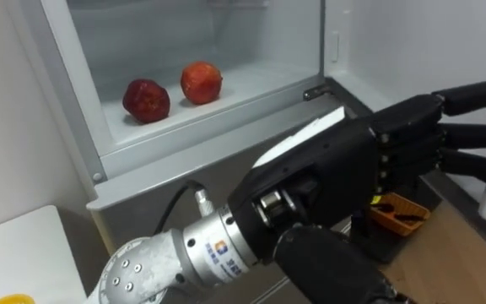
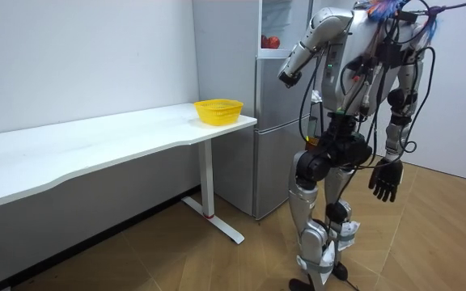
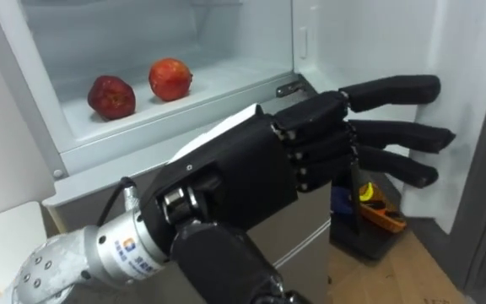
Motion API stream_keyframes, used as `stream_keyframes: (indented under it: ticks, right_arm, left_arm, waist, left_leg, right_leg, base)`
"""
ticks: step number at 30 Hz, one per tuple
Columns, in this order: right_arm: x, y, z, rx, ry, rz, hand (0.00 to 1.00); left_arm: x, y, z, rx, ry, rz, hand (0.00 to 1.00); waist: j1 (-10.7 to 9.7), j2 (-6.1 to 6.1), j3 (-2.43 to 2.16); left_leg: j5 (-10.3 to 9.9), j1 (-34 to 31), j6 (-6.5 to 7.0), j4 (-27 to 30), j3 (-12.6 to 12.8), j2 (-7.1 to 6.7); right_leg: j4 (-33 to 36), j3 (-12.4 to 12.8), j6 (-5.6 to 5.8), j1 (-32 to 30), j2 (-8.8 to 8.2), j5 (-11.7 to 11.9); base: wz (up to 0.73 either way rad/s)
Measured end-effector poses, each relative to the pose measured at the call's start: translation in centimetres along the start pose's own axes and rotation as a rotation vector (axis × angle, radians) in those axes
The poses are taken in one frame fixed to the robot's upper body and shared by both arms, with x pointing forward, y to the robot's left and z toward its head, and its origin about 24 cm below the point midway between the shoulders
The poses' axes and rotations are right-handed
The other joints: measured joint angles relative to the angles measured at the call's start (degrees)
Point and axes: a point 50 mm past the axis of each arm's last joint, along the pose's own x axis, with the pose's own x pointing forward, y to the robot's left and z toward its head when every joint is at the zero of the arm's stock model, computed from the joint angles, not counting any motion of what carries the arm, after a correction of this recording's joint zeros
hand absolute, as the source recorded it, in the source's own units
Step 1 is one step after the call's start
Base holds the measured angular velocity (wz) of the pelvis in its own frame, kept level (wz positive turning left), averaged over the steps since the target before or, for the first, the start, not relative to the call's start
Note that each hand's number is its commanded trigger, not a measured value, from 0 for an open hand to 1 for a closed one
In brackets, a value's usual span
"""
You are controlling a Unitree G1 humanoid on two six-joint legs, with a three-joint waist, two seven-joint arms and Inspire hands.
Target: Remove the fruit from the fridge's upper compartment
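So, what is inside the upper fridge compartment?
A dark red fruit and a brighter red fruit lie side by side, apart, on the white shelf. The open left hand is raised before the fridge and covers neither. The compartment's upper part is outside the picture.

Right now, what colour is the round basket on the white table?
Yellow: the round basket shows best in the room view.

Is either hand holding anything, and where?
Nothing is held. The left hand is open before the fridge, the two red fruits lie untouched on its shelf, and the right hand hangs open.
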Motion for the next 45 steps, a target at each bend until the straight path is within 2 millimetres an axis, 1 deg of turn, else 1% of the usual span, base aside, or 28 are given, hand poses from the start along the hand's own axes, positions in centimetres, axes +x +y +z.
stream_keyframes:
  ticks: [3, 5, 8, 12, 15, 17, 18, 19, 20, 21, 23, 24, 26, 27, 28, 29, 30, 32, 34, 35, 36, 37, 38, 39, 40, 42, 43, 45]
  right_arm:
    - [0.0, 0.0, 0.0, 0.003, 0.001, -0.001, 0.0]
    - [0.0, -0.1, -0.1, 0.003, 0.002, -0.002, 0.0]
    - [0.0, -0.1, -0.1, 0.004, -0.002, -0.003, 0.0]
    - [0.0, -0.1, -0.2, 0.008, -0.005, -0.003, 0.0]
    - [0.0, -0.1, -0.3, 0.01, -0.004, -0.016, 0.0]
    - [0.1, 0.3, -1.0, 0.008, 0.007, -0.013, 0.0]
    - [0.1, 0.4, -1.3, 0.008, 0.008, -0.012, 0.0]
    - [0.1, 0.4, -1.7, 0.008, 0.008, -0.016, 0.0]
    - [0.1, 0.4, -1.9, 0.007, 0.005, -0.023, 0.0]
    - [0.1, 0.4, -2.2, 0.008, 0.01, -0.027, 0.0]
    - [0.0, 0.5, -3.5, 0.005, 0.039, -0.045, 0.0]
    - [0.0, 0.6, -3.9, 0.001, 0.048, -0.046, 0.0]
    - [0.0, 0.8, -4.7, -0.001, 0.068, -0.045, 0.0]
    - [0.0, 0.8, -4.7, -0.002, 0.067, -0.044, 0.0]
    - [0.0, 1.0, -4.5, -0.01, 0.062, -0.039, 0.0]
    - [0.0, 1.3, -4.3, -0.013, 0.058, -0.035, 0.0]
    - [0.1, 1.3, -4.2, -0.015, 0.056, -0.034, 0.0]
    - [0.1, 1.7, -3.5, -0.026, 0.037, -0.03, 0.0]
    - [0.2, 2.0, -3.2, -0.044, 0.024, -0.022, 0.0]
    - [0.2, 2.1, -3.1, -0.052, 0.022, -0.02, 0.0]
    - [0.2, 2.3, -2.7, -0.061, 0.011, -0.017, 0.0]
    - [0.2, 2.4, -2.3, -0.078, 0.002, -0.016, 0.0]
    - [0.2, 2.5, -2.0, -0.092, -0.004, -0.016, 0.0]
    - [0.2, 2.6, -2.0, -0.101, -0.007, -0.017, 0.0]
    - [0.2, 2.6, -2.0, -0.117, -0.01, -0.022, 0.0]
    - [0.2, 2.9, -2.0, -0.127, -0.023, -0.033, 0.0]
    - [0.2, 2.9, -2.0, -0.129, -0.027, -0.039, 0.0]
    - [0.2, 3.0, -2.3, -0.131, -0.024, -0.047, 0.0]
  left_arm:
    - [0.3, 0.1, 0.0, -0.009, -0.003, -0.007, 0.0]
    - [0.8, 0.1, 0.1, -0.004, -0.003, -0.014, 0.0]
    - [1.1, -0.1, 0.0, -0.008, 0.0, -0.024, 0.0]
    - [1.2, -0.2, 0.0, -0.012, -0.003, -0.016, 0.0]
    - [1.2, 0.0, 0.0, -0.011, -0.003, 0.012, 0.0]
    - [1.1, -0.1, 0.3, 0.0, -0.01, 0.016, 0.0]
    - [1.1, -0.2, 0.4, 0.007, -0.017, 0.019, 0.0]
    - [0.8, -0.4, 0.9, 0.032, -0.03, 0.025, 0.0]
    - [0.6, -0.6, 1.5, 0.058, -0.049, 0.023, 0.0]
    - [0.4, -0.7, 1.8, 0.067, -0.062, 0.025, 0.0]
    - [-0.3, -0.6, 3.1, 0.103, -0.115, 0.071, 0.0]
    - [-0.6, -0.5, 3.4, 0.113, -0.126, 0.086, 0.0]
    - [-1.5, 0.5, 4.2, 0.154, -0.149, 0.155, 0.0]
    - [-1.9, 0.7, 4.3, 0.163, -0.151, 0.18, 0.0]
    - [-2.9, 1.1, 4.6, 0.18, -0.154, 0.235, 0.0]
    - [-3.8, 1.5, 4.8, 0.191, -0.152, 0.282, 0.0]
    - [-4.3, 1.7, 4.7, 0.194, -0.149, 0.31, 0.0]
    - [-6.2, 2.2, 4.5, 0.232, -0.111, 0.417, 0.0]
    - [-7.4, 2.2, 4.5, 0.263, -0.091, 0.497, 0.0]
    - [-7.7, 2.1, 4.6, 0.277, -0.087, 0.52, 0.0]
    - [-8.1, 2.1, 4.9, 0.3, -0.089, 0.55, 0.0]
    - [-8.4, 2.1, 5.4, 0.335, -0.098, 0.577, 0.0]
    - [-8.6, 2.2, 5.9, 0.364, -0.113, 0.602, 0.0]
    - [-8.7, 2.2, 6.1, 0.381, -0.117, 0.614, 0.0]
    - [-9.0, 2.4, 6.4, 0.412, -0.124, 0.645, 0.0]
    - [-9.6, 2.7, 7.0, 0.449, -0.144, 0.698, 0.0]
    - [-10.5, 2.7, 7.4, 0.506, -0.142, 0.754, 0.0]
    - [-12.0, 2.5, 8.2, 0.611, -0.126, 0.855, 0.0]
  waist:
    - [-0.87, 0.28, 0.02]
    - [-1.84, 0.44, 0.03]
    - [-2.41, 0.4, 0.05]
    - [-2.57, 0.32, 0.08]
    - [-2.3, -0.1, 0.25]
    - [-1.78, -1.02, 0.26]
    - [-1.63, -1.23, 0.22]
    - [-1.29, -1.54, 0.07]
    - [-0.52, -1.85, -0.02]
    - [-0.36, -1.99, -0.02]
    - [1.08, -2.27, -0.1]
    - [1.38, -2.31, -0.13]
    - [4.16, -2.39, -0.24]
    - [4.47, -2.44, -0.33]
    - [5.07, -2.59, -0.65]
    - [6.52, -2.72, -0.81]
    - [7.12, -2.78, -0.87]
    - [8.06, -3.28, -1.17]
    - [9.78, -3.57, -1.25]
    - [10.25, -3.7, -1.33]
    - [10.98, -4.09, -1.41]
    - [11.49, -4.37, -1.39]
    - [12.12, -4.63, -1.32]
    - [12.49, -4.67, -1.27]
    - [13.71, -4.59, -1.31]
    - [14.62, -4.45, -1.25]
    - [15.35, -4.1, -1.43]
    - [16.1, -3.58, -1.48]
  left_leg:
    - [-0.04, -0.23, -0.07, 0.05, 0.08, 0.09]
    - [-0.03, -0.26, -0.07, 0.17, 0.0, 0.0]
    - [-0.01, -0.34, -0.08, 0.53, 0.06, -0.11]
    - [0.0, -0.73, -0.08, 0.94, 0.32, -0.1]
    - [0.1, -0.59, -0.22, 0.99, 0.31, -0.09]
    - [0.21, -0.63, -0.39, 1.06, 0.24, -0.08]
    - [0.23, -0.64, -0.42, 1.1, 0.09, -0.03]
    - [0.28, -0.63, -0.51, 1.19, -0.01, 0.09]
    - [0.33, -0.68, -0.6, 1.35, -0.12, 0.17]
    - [0.35, -0.69, -0.63, 1.42, -0.25, 0.22]
    - [0.38, -0.66, -0.68, 1.77, -1.66, 0.25]
    - [0.39, -0.64, -0.69, 1.87, -1.79, 0.27]
    - [0.4, -0.24, -0.7, 2.05, -2.62, 0.26]
    - [0.4, -0.35, -0.7, 2.18, -3.11, 0.24]
    - [0.41, -0.72, -0.69, 2.43, -3.64, 0.2]
    - [0.41, -0.81, -0.68, 2.57, -4.12, 0.19]
    - [0.41, -0.81, -0.68, 2.66, -4.57, 0.17]
    - [0.54, -0.86, -0.5, 2.71, -6.55, -0.07]
    - [0.61, -0.68, -0.48, 2.71, -7.13, -0.07]
    - [0.62, -0.74, -0.48, 2.71, -7.49, -0.12]
    - [0.83, -1.04, -0.39, 2.71, -8.29, -0.27]
    - [1.03, -1.33, -0.35, 2.7, -9.61, -0.57]
    - [1.23, -1.34, -0.3, 2.62, -10.32, -0.77]
    - [1.24, -1.19, -0.29, 2.63, -10.71, -0.82]
    - [1.24, -0.92, -0.29, 2.59, -11.08, -0.91]
    - [1.24, -0.75, -0.29, 2.44, -11.87, -1.06]
    - [1.24, -0.76, -0.29, 2.16, -12.57, -1.17]
    - [1.24, -0.82, -0.29, 2.06, -12.97, -1.2]
  right_leg:
    - [0.03, -0.01, -0.08, 0.07, 0.07, 0.08]
    - [0.0, -0.06, -0.08, -0.05, 0.04, 0.08]
    - [-0.04, 0.01, -0.08, -0.1, 0.0, 0.08]
    - [0.07, 0.06, -0.13, -0.81, 0.0, 0.03]
    - [0.53, 0.08, -0.3, -0.9, 0.01, -0.07]
    - [1.81, -0.01, -0.54, -1.47, -0.17, -0.6]
    - [1.89, -0.08, -0.59, -1.47, -0.14, -0.64]
    - [1.84, -0.19, -0.72, -1.37, -0.05, -0.7]
    - [1.84, -0.34, -0.84, -1.28, -0.04, -0.74]
    - [1.81, -0.5, -0.88, -1.19, -0.06, -0.76]
    - [1.52, -1.65, -1.03, -0.45, -0.26, -0.82]
    - [1.3, -1.89, -1.08, -0.2, -0.31, -0.79]
    - [1.15, -2.87, -1.15, 0.63, -0.55, -0.76]
    - [1.12, -3.21, -1.16, 0.71, -0.64, -0.78]
    - [1.11, -3.8, -1.16, 0.65, -0.81, -0.81]
    - [1.03, -4.03, -1.17, 0.73, -0.84, -0.8]
    - [0.92, -4.31, -1.17, 0.97, -0.91, -0.8]
    - [0.26, -6.82, -1.12, 2.26, -1.26, -0.91]
    - [0.02, -7.22, -1.12, 2.73, -1.62, -0.92]
    - [0.03, -7.59, -1.14, 2.8, -1.75, -0.99]
    - [0.08, -8.52, -1.15, 2.93, -2.02, -1.06]
    - [0.04, -9.42, -1.18, 3.04, -2.22, -1.13]
    - [0.08, -9.97, -1.15, 3.3, -2.59, -1.32]
    - [0.06, -10.41, -1.13, 3.62, -2.65, -1.41]
    - [0.08, -10.99, -1.14, 4.04, -2.81, -1.69]
    - [-0.08, -11.66, -1.07, 4.6, -2.89, -1.87]
    - [-0.05, -12.0, -1.1, 4.64, -2.91, -2.02]
    - [-0.05, -12.6, -1.16, 4.78, -2.95, -2.21]
  base:
    - [-0.05]
    - [0.0]
    - [-0.01]
    - [-0.02]
    - [0.0]
    - [0.0]
    - [0.04]
    - [0.0]
    - [0.04]
    - [0.13]
    - [0.25]
    - [0.22]
    - [0.19]
    - [0.25]
    - [0.22]
    - [0.21]
    - [0.28]
    - [0.51]
    - [0.25]
    - [0.25]
    - [0.4]
    - [0.51]
    - [0.4]
    - [0.3]
    - [0.23]
    - [0.21]
    - [0.15]
    - [0.13]
